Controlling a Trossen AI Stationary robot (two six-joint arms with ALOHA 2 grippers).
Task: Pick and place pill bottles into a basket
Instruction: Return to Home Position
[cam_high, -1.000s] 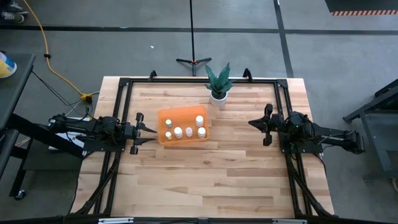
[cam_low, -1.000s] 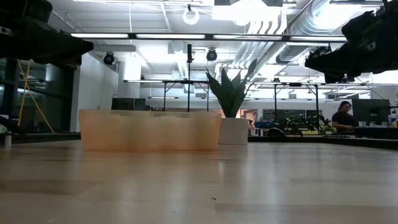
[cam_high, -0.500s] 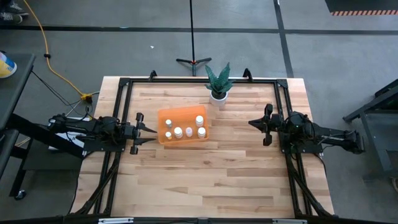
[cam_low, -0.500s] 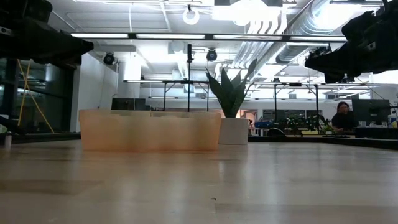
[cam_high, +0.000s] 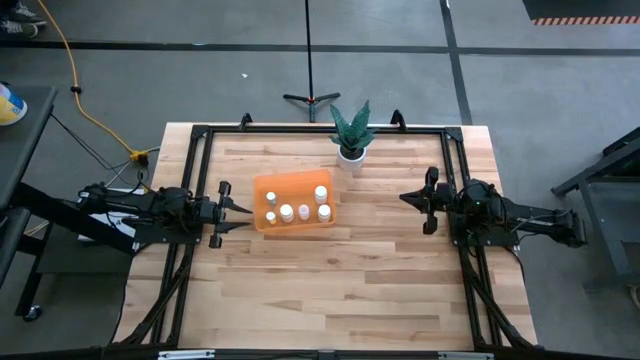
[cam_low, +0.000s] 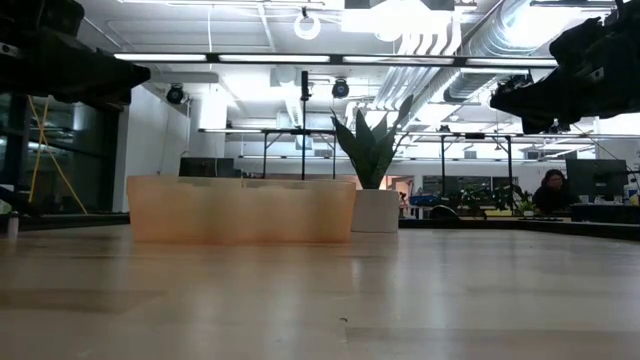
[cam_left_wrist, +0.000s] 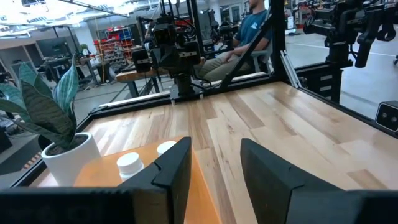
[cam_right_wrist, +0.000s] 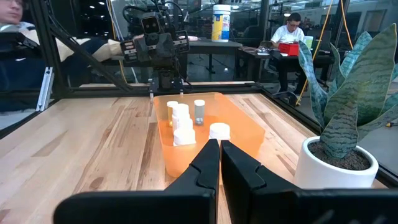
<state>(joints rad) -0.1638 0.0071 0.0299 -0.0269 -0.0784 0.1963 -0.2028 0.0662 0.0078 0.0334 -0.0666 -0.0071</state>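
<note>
The orange basket (cam_high: 295, 203) stands on the table's far middle, and several white-capped pill bottles (cam_high: 304, 211) stand upright on its floor. It also shows in the low view (cam_low: 240, 210) and in the right wrist view (cam_right_wrist: 242, 134), bottles (cam_right_wrist: 180, 124) inside. My left gripper (cam_high: 240, 213) hovers open just left of the basket, its fingers (cam_left_wrist: 177, 165) pointing at it, two caps (cam_left_wrist: 129, 163) ahead. My right gripper (cam_high: 404, 197) hovers shut and empty, well right of the basket; it also shows in the right wrist view (cam_right_wrist: 220, 146).
A white pot with a green plant (cam_high: 351, 135) stands just beyond the basket's far right corner. A black frame (cam_high: 320, 129) runs along the table's edges. Bare wood lies toward the near edge. People sit in the room beyond the table.
</note>
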